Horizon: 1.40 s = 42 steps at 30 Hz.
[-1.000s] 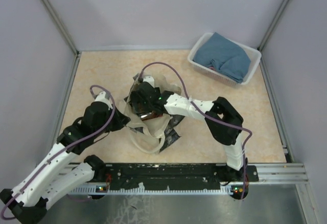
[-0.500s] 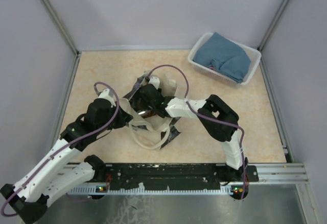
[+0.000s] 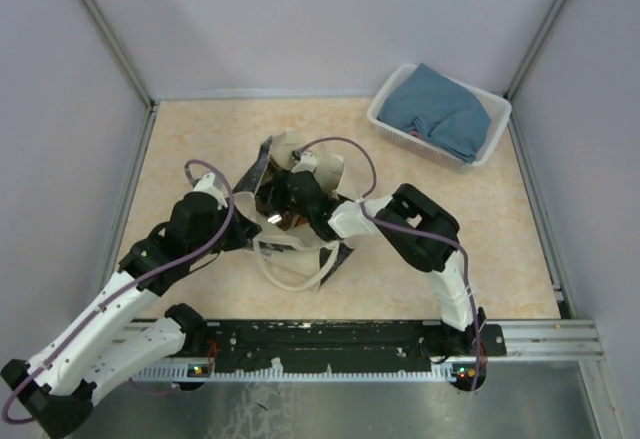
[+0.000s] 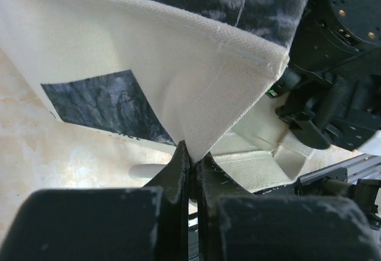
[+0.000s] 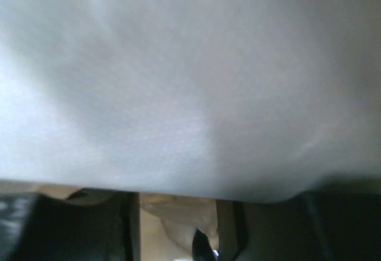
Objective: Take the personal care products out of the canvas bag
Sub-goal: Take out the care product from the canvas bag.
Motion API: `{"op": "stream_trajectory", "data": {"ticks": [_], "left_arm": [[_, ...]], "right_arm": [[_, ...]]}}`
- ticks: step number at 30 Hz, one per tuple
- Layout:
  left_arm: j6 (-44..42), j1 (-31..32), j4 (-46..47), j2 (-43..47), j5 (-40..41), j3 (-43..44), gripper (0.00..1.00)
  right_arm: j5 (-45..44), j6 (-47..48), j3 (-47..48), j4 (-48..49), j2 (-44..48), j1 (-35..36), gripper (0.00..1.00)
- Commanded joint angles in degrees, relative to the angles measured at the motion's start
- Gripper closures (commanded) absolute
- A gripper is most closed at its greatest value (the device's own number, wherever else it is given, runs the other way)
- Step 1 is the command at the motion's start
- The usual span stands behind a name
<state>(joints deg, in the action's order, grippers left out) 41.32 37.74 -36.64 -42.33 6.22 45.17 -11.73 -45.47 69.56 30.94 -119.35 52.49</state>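
My left end effector is clenched on a folded edge of the canvas bag, pinching the cream cloth just beside its dark printed panel. The bag lies crumpled on the table, mouth propped open. My right end effector reaches into that mouth. Its wrist view is filled with blurred pale fabric, but it is partly open; I cannot tell whether it is closing. I can't make out the personal care products. Well apart from the bag, toward the far right corner, sits a white basket holding a blue cloth.
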Motion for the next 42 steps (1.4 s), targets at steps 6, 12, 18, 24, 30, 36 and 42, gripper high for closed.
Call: {"op": "stream_trajectory", "data": {"ticks": [6,12,18,24,30,36,42], "left_arm": [[-0.8,0.1,-2.1,-0.4,-2.7,1.2,1.0],[-1.0,0.1,-1.9,-0.8,-3.0,1.1,1.0],[-1.0,0.1,-0.8,-0.8,-3.8,1.1,1.0],[-1.2,0.1,-0.7,-0.2,-3.6,1.2,1.0],[-1.3,0.1,-1.7,0.4,-2.5,1.4,1.0],[-1.5,0.1,-1.9,-0.2,-2.1,1.2,1.0],[-1.8,0.1,-1.9,-1.1,-2.0,1.4,1.0]], "right_arm": [[10.3,2.9,8.3,6.6,-6.9,-1.8,0.36],[16.6,3.1,7.2,13.0,-7.0,-1.9,0.18],[24.8,4.3,17.1,5.7,-11.2,-2.0,0.36],[28.4,3.3,16.7,12.2,-11.7,-2.1,1.0],[22.5,6.5,6.8,13.0,-3.2,-1.8,1.0],[8.9,21.5,-0.7,-0.4,12.7,0.9,1.0],[1.7,31.6,-4.1,-8.2,23.7,0.9,1.0]]}}
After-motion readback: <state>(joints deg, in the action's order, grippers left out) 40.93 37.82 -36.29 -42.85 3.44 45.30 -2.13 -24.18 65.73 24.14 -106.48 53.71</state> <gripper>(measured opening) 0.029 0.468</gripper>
